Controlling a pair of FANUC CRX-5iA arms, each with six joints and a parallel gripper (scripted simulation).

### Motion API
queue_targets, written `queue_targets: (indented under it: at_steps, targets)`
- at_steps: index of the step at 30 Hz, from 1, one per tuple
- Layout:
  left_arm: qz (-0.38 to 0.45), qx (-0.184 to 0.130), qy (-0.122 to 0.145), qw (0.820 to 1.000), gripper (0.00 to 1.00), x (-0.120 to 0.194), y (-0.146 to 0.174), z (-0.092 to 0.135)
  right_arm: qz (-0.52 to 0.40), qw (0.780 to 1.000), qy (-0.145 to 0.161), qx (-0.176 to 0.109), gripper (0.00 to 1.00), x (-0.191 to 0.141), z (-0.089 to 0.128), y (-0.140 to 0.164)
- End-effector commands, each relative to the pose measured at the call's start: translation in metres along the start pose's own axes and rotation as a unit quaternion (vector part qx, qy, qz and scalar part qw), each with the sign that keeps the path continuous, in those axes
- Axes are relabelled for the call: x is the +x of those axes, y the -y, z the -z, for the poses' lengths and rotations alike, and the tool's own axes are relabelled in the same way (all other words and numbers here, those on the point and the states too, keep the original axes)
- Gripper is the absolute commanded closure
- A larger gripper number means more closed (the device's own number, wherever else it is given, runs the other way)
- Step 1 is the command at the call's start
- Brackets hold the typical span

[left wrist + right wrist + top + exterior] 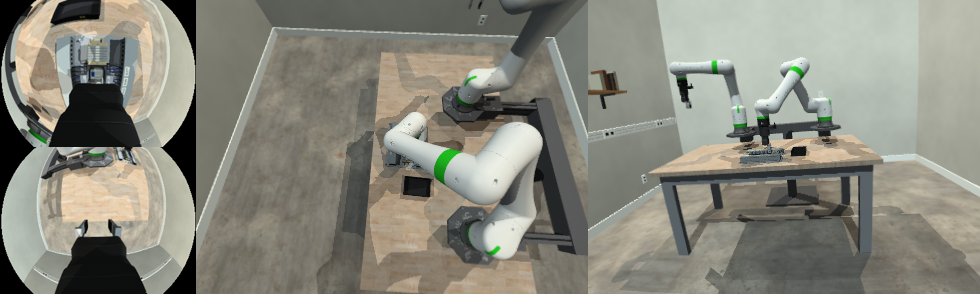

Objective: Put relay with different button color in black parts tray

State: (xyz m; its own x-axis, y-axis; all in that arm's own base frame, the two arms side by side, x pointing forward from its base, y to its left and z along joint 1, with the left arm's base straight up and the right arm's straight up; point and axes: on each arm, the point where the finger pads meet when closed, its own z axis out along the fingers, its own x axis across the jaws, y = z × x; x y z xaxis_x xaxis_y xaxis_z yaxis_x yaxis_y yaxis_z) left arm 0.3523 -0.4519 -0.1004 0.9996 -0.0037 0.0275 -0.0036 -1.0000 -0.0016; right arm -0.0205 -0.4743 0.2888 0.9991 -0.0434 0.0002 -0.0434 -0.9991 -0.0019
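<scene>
Near the desk's [396, 267] [703, 156] [44, 46] [98, 201] long edge opposite the bases, left tool [765, 143] [97, 78] pinches a relay [96, 73]; lift straight, panel [393, 158] [760, 159] [63, 65] [134, 161] flat. Right tool [688, 105] [98, 226] spread.

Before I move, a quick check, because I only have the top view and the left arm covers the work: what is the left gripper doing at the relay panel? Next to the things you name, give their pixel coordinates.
Observer: The left gripper [766, 143] [97, 71] is shut on a relay [97, 71] with a blue patch on top.

Operator: And the right gripper, which I can't see from above?

Observer: The right gripper [688, 105] [98, 223] is open, nothing between its fingers.

Operator: Is the relay panel lifting?

Observer: From the exterior, the relay panel [392, 159] [760, 158] [131, 59] [125, 155] looks flat on the table [411, 260] [838, 156] [43, 49] [98, 203].
</scene>
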Motion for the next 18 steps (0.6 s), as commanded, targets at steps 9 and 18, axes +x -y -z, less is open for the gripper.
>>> queue_targets:
  at_steps: [9,18]
  targets:
    - [0.000,-0.001,0.013,1.000,1.00,0.0011,-0.0006,0.0010,0.000,1.000,0.000,-0.001,0.00,-0.0001,0.0009,-0.0002]
    - [0.000,-0.001,0.016,1.000,1.00,0.0013,-0.0007,0.0010,0.000,1.000,0.000,-0.001,0.00,-0.0001,0.0009,-0.0002]
